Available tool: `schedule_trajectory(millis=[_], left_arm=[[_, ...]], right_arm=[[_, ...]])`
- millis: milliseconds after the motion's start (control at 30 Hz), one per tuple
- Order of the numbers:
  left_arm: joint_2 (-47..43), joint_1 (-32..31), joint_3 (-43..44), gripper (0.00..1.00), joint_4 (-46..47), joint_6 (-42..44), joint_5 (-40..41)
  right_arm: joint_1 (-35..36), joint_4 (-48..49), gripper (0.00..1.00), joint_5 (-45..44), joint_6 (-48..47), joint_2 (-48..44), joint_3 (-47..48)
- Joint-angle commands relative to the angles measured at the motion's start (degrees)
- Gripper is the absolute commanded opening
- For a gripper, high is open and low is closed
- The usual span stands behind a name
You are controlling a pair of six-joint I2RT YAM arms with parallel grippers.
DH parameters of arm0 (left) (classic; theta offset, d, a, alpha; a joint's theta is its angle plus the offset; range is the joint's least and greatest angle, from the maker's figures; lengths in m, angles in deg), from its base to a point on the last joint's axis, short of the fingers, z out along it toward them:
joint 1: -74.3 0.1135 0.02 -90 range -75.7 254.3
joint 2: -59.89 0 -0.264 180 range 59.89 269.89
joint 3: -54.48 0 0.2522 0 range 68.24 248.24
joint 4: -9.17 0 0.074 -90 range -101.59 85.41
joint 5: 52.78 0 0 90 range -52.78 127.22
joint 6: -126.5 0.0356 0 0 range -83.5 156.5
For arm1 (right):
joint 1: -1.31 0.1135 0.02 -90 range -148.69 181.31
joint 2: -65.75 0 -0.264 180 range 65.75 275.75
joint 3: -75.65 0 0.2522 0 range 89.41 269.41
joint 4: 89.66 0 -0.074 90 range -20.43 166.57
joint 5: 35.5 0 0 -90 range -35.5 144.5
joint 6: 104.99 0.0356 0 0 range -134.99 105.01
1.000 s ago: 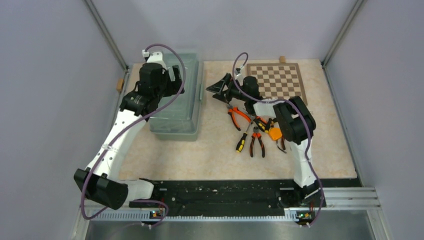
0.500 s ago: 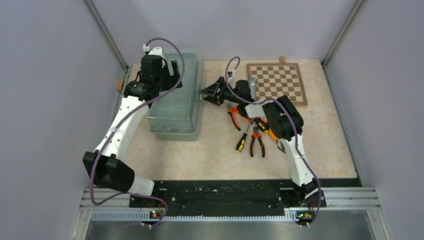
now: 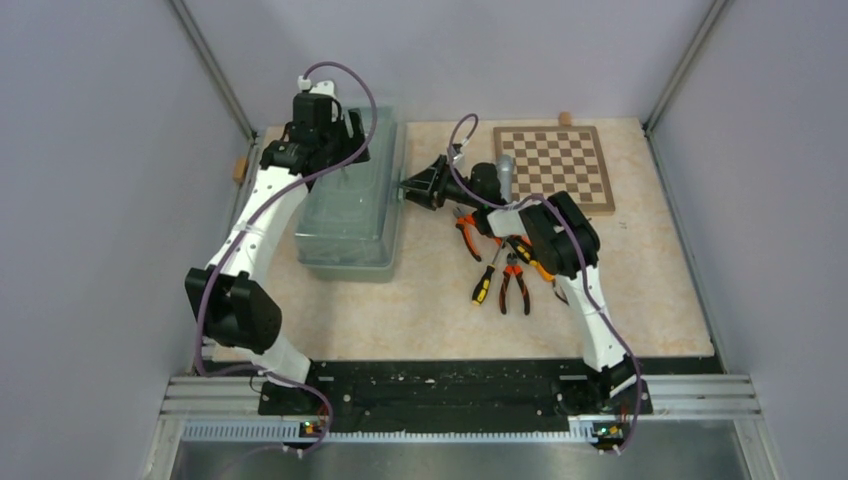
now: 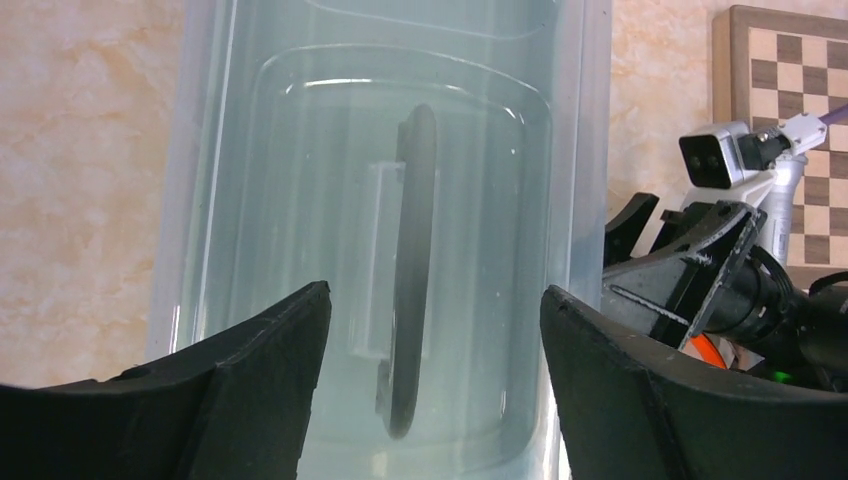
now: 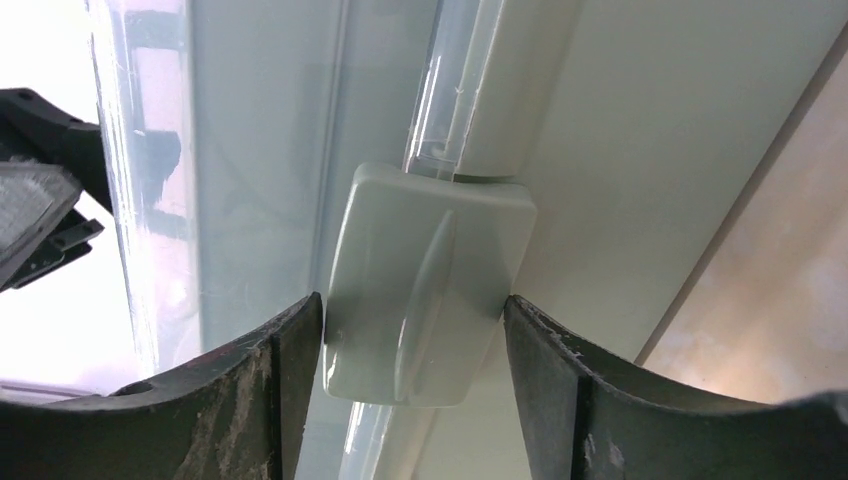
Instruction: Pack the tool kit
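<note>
Here right end effector (image 5: 410, 322) seemingly brackets toolbox (image 5: 620, 150) edge latch (image 5: 430, 260)

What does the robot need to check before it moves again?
1. Latch sits between the right jaws: ok.
2. Right jaws grip the latch firmly: cannot tell.
3. Left jaws open above the handle: ok.
4. Lid open on the box: not ok, it is shut.
5. Tools packed inside: not ok, they lie on the table.
</note>
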Motion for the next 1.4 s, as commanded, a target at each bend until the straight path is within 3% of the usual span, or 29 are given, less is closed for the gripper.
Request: schedule_trajectory(millis=[0, 167, 267, 333, 467, 567, 733, 1067, 1200, 1367], left_arm=[[2.3, 1.1, 4.5, 0.80, 0.1, 0.9, -1.0], [4.4, 1.2, 5.4, 0.74, -0.7, 1.8, -1.0], [4.9, 1.2, 5.5, 0.63, -0.7, 2.5, -0.7], [4.8, 1.2, 5.5, 0.52, -0.8, 2.6, -1.1], [3.9, 1.1, 5.5, 0.19, -1.4, 3.4, -3.1], [3.0, 0.8, 5.3, 0.02, -2.7, 3.8, -3.9], [0.0, -1.0, 3.3, 0.00, -4.1, 4.0, -3.9], [-6.6, -7.9, -1.1, 0.00, -9.6, 2.0, 0.4], [-10.1, -12.9, -3.9, 0.00, -11.3, -0.7, 4.3], [-13.8, -14.7, -9.1, 0.00, -10.0, -5.4, 2.6]], right_arm=[[2.1, 5.7, 0.63, 2.1, 1.2, 1.3, 3.8], [2.2, 6.2, 0.54, 1.6, 1.8, 1.3, 3.6], [2.2, 6.5, 0.50, 1.1, 2.0, 0.9, 3.1], [2.2, 6.4, 0.49, 1.0, 2.0, 0.5, 3.0], [2.2, 6.3, 0.46, 0.8, 1.9, -0.2, 2.5], [2.2, 6.2, 0.43, 0.7, 1.9, -0.9, 2.1], [2.2, 7.5, 0.40, 0.8, 2.8, -3.4, -0.3], [2.8, 12.5, 0.37, 1.1, 3.6, -12.7, -14.9], [2.9, 14.9, 0.36, 1.2, 3.5, -16.7, -22.5], [3.2, 18.9, 0.41, 1.6, 3.9, -17.6, -28.0]])
